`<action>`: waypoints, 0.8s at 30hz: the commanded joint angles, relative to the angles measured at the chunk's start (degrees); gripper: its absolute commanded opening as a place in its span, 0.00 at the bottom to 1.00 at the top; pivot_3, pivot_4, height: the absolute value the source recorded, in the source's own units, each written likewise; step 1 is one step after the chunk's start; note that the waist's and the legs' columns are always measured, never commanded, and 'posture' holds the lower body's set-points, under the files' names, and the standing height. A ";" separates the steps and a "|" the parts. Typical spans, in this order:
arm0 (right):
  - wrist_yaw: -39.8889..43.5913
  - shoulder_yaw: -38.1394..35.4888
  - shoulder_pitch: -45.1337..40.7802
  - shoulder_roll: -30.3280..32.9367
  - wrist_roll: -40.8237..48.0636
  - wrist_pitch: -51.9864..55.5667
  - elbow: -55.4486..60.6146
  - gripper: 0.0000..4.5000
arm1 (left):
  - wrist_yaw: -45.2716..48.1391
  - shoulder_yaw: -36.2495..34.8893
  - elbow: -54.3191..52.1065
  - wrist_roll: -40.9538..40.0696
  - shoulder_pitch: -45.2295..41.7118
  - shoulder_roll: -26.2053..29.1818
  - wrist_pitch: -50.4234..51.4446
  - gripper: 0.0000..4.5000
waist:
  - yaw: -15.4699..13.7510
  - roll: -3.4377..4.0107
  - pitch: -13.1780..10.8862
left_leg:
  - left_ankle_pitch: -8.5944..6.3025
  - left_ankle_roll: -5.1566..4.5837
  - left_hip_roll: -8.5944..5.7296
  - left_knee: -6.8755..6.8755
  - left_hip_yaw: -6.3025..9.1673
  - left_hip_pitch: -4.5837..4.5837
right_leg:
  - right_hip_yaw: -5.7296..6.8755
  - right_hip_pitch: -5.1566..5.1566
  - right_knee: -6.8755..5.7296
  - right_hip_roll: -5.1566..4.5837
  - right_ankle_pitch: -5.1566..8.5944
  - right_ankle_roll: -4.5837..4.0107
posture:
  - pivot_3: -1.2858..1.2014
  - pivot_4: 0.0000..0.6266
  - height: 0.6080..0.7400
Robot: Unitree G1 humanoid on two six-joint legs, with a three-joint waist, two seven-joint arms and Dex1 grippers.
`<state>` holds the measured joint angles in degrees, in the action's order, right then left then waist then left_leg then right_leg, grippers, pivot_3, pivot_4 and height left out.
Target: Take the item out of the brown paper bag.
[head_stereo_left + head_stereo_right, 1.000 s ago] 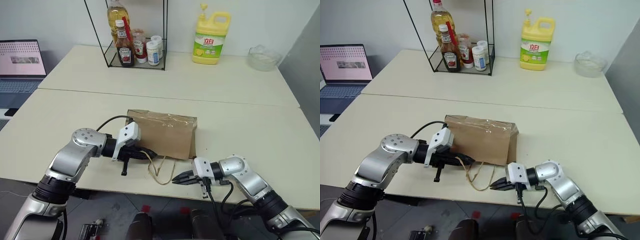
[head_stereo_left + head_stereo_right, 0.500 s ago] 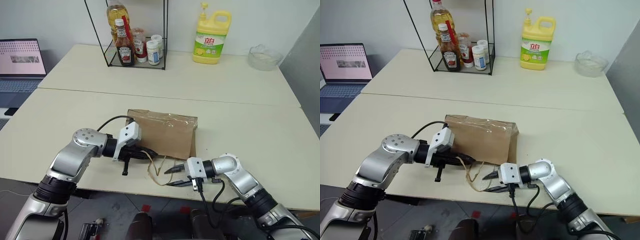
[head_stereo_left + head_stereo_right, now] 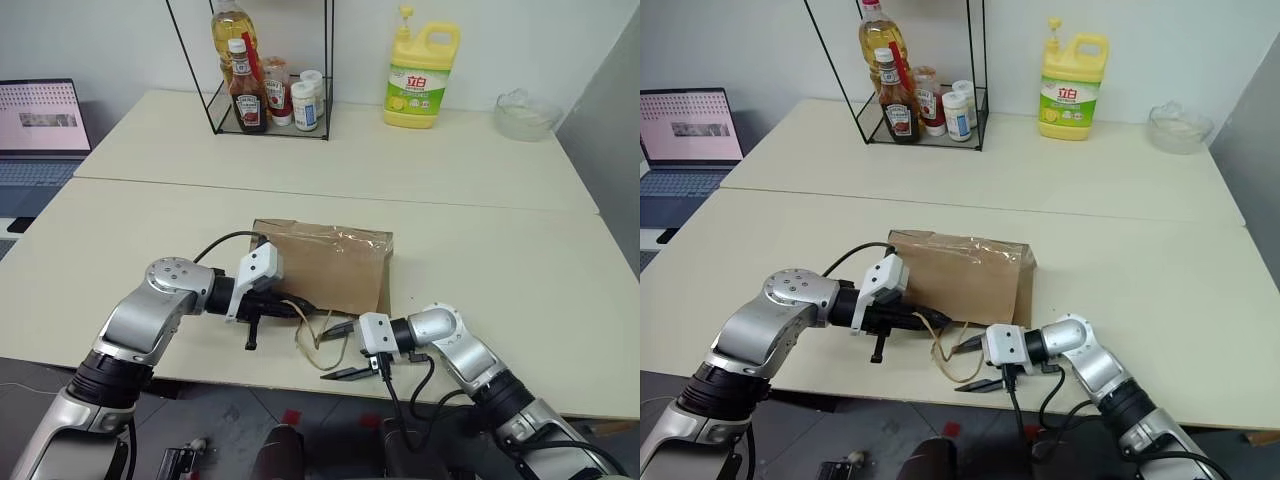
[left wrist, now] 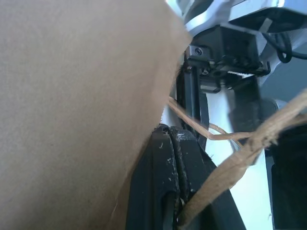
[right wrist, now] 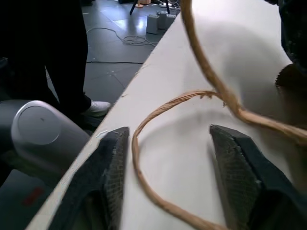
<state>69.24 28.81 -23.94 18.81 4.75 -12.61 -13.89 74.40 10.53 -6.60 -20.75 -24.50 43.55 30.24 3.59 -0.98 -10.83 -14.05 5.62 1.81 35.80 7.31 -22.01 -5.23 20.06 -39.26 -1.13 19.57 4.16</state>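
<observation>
Brown bag [image 3: 325, 268] lay flat on bench [image 3: 480, 250]; left gripper [image 3: 297, 310] clamped one handle [image 3: 928, 320], seemingly anchoring it; right gripper [image 3: 340, 350] stood half-open, empty, straddling the other handle [image 5: 158, 158]; item unseen, presumably inside.

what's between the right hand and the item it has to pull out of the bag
The brown paper bag itself: it lies flat and the item is hidden inside it. The right hand, open, sits at the bag's near end by a loose cord handle, while the left hand is shut on the other handle.
</observation>
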 commanded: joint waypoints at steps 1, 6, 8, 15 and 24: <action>0.08 0.40 0.22 0.21 -1.54 -0.89 -2.22 0.30 | 0.00 -1.34 -1.89 -1.39 -0.91 0.40 0.28 0.00 | 0.00 0.00 0.00 | 0.00 0.00 0.00 0.01 -0.01 0.00 | -0.01 0.00 0.00 0.00 0.00 0.00 | 0.52 0.24 1.00; -0.38 0.50 0.82 0.17 -1.71 -1.77 -1.92 0.01 | -1.13 -1.65 -1.86 -2.29 -1.54 -0.08 2.02 0.00 | 0.00 0.00 0.00 | 0.00 0.00 0.00 0.02 0.00 0.00 | 0.00 -0.01 -0.02 0.00 0.00 0.00 | 0.52 0.24 1.00; -0.27 0.75 1.31 0.49 -1.87 -2.25 -1.57 0.01 | -1.64 -2.07 -2.01 -3.45 -2.11 -0.19 4.09 0.00 | -0.02 0.00 0.00 | 0.00 0.00 0.00 0.02 0.00 0.00 | -0.01 -0.01 -0.03 0.00 0.00 0.00 | 0.52 0.24 1.00; -0.83 1.86 2.02 2.38 -4.71 -2.70 -1.66 0.01 | -4.34 -5.95 0.44 -10.16 -10.65 -0.87 15.73 0.00 | -0.18 -0.02 0.01 | 0.00 0.00 0.00 0.04 0.02 0.00 | 0.03 -0.02 -0.04 0.00 0.00 0.01 | 0.52 0.24 1.00; -2.80 2.23 1.90 2.57 -6.58 -3.53 -3.40 0.01 | -7.68 -8.68 7.99 -11.75 -26.19 -3.92 18.67 0.00 | -0.21 -0.08 0.05 | 0.01 0.02 -0.01 0.06 0.10 0.03 | 0.12 -0.11 0.01 0.00 0.00 0.01 | 0.52 0.24 1.00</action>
<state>67.04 29.92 -23.48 20.10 1.36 -17.14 -13.65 67.81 4.20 0.32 -31.86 -48.09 40.09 49.82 3.39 -1.06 -10.78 -14.04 5.63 1.79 35.87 7.41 -21.97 -5.11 19.94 -39.25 -1.13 19.57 4.17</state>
